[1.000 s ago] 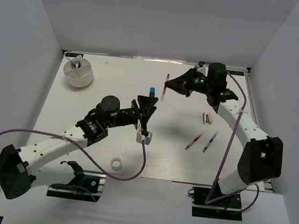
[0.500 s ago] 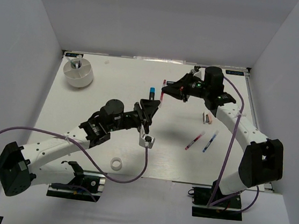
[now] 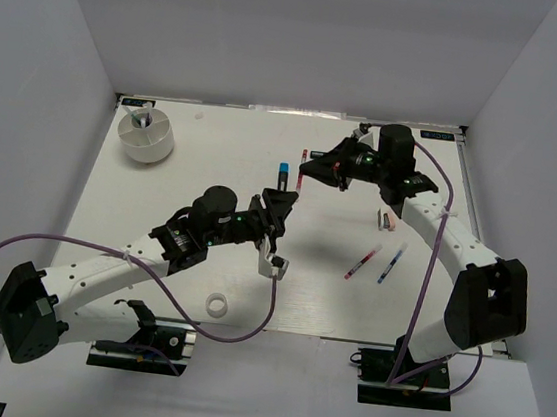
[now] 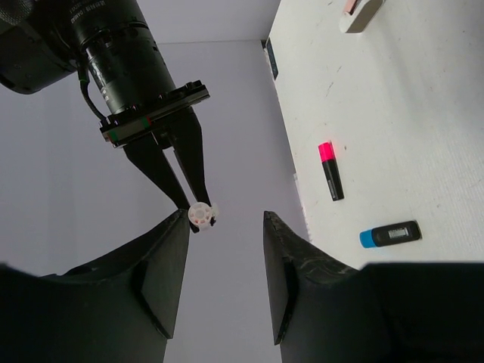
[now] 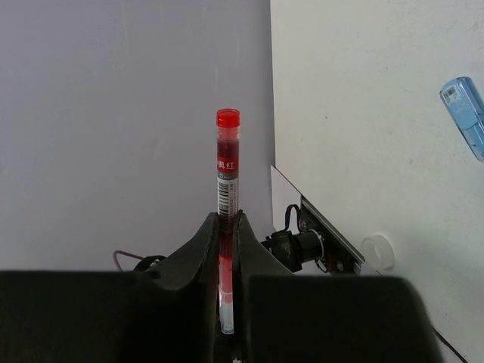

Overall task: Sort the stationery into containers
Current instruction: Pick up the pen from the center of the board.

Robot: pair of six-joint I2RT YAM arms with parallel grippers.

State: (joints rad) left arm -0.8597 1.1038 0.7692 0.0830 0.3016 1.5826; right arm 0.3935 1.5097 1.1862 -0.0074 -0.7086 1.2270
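Note:
My right gripper (image 3: 311,165) (image 5: 228,219) is shut on a thin red pen (image 5: 227,162) (image 3: 303,169), held above the table's far middle. Just below and left of it, my left gripper (image 3: 284,199) (image 4: 225,221) points toward it, open, with nothing between its fingers. In the left wrist view the pen shows end-on (image 4: 200,217), beside my left fingertip and beyond it. A blue-ended black marker (image 3: 283,172) (image 4: 389,235) lies just beyond my left gripper, a pink-ended one (image 4: 331,171) farther on. The white round tub (image 3: 146,135) stands at the far left.
A white tape ring (image 3: 215,305) (image 5: 378,252) lies near the front edge. A red pen (image 3: 362,263), a blue pen (image 3: 391,264) and a small white-pink item (image 3: 388,220) lie at the right. A translucent blue tube (image 5: 470,113) shows in the right wrist view. Purple cables trail from both arms.
My left gripper has turned a little, but barely moved from its place. The right gripper has shifted slightly left with the red pen still in it.

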